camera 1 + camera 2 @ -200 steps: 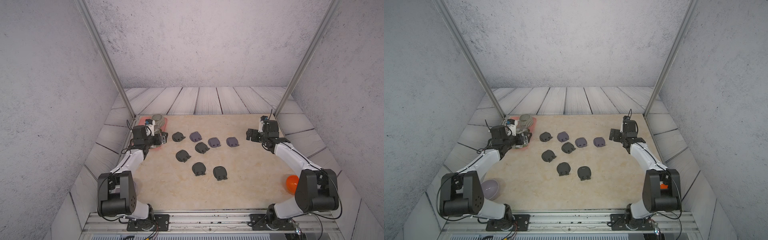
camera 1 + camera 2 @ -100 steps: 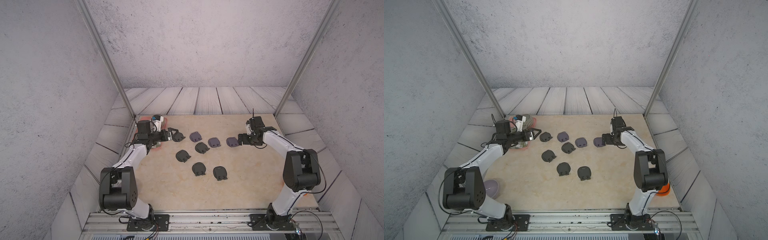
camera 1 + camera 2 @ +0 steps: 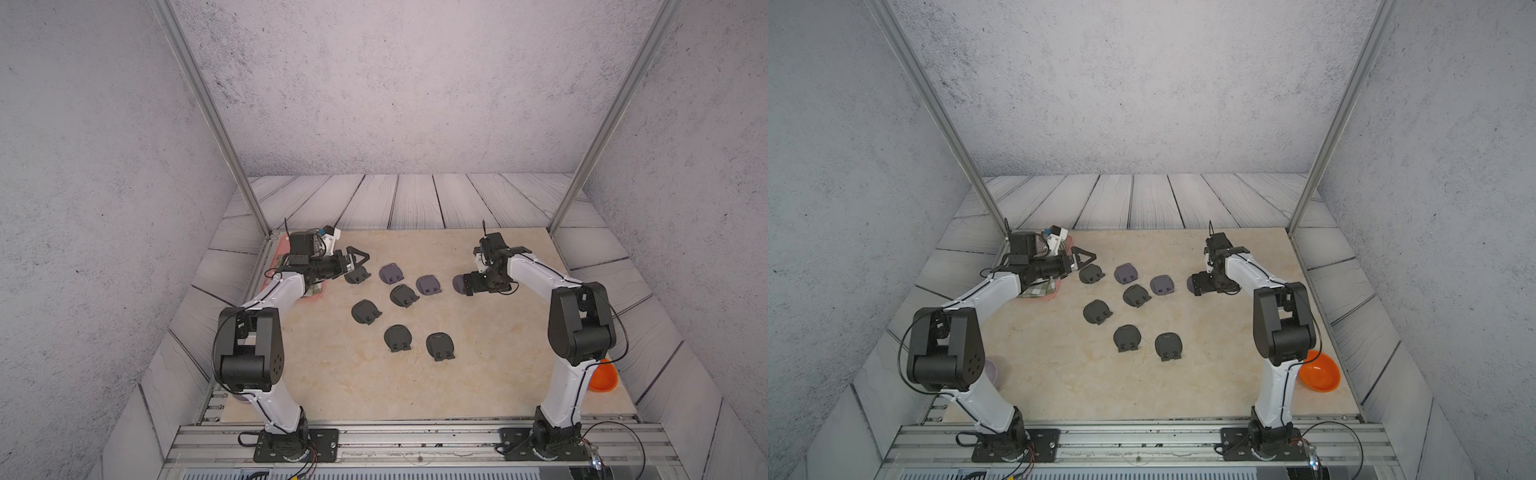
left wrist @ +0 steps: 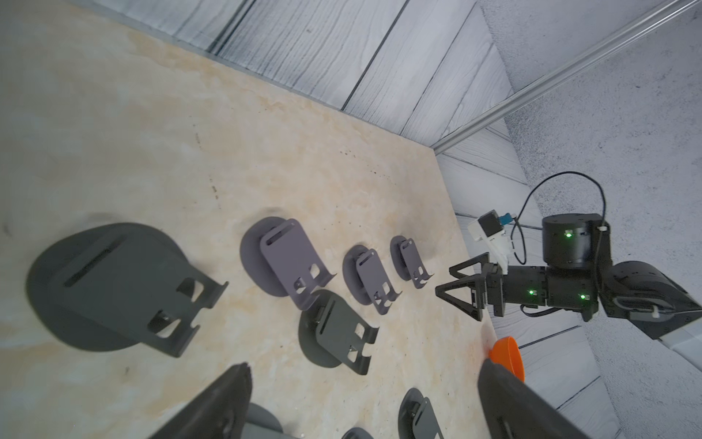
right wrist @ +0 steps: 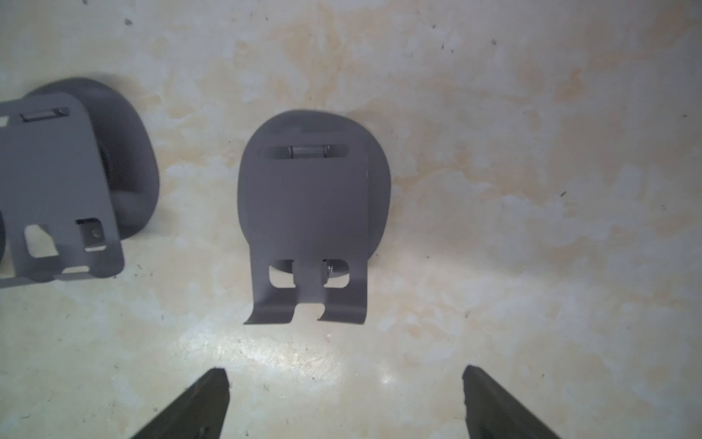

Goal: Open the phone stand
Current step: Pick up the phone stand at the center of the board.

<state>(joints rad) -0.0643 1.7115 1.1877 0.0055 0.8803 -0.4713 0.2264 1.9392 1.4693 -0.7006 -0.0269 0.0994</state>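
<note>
Several phone stands lie folded flat mid-table, some black, some purple-grey. The rightmost purple phone stand (image 3: 458, 282) (image 3: 1190, 282) is half hidden under my right gripper (image 3: 469, 286) (image 3: 1199, 287), which points down over its near edge. In the right wrist view that stand (image 5: 307, 213) lies flat just beyond my open right gripper (image 5: 345, 380), apart from both fingers. My left gripper (image 3: 360, 257) (image 3: 1086, 257) (image 4: 361, 376) hangs open above the leftmost black stand (image 3: 357, 275) (image 4: 114, 281), holding nothing.
A pink tray (image 3: 312, 294) with a checked cloth sits under the left arm. An orange bowl (image 3: 602, 376) (image 3: 1318, 370) stands at the front right, a pale purple bowl (image 3: 991, 370) by the left arm's base. Metal frame posts rise at the back corners.
Both arms have swung inward. The left gripper went from over the tray to the leftmost black stand; the right gripper went left and tipped down over the rightmost purple stand. Both stayed open.
</note>
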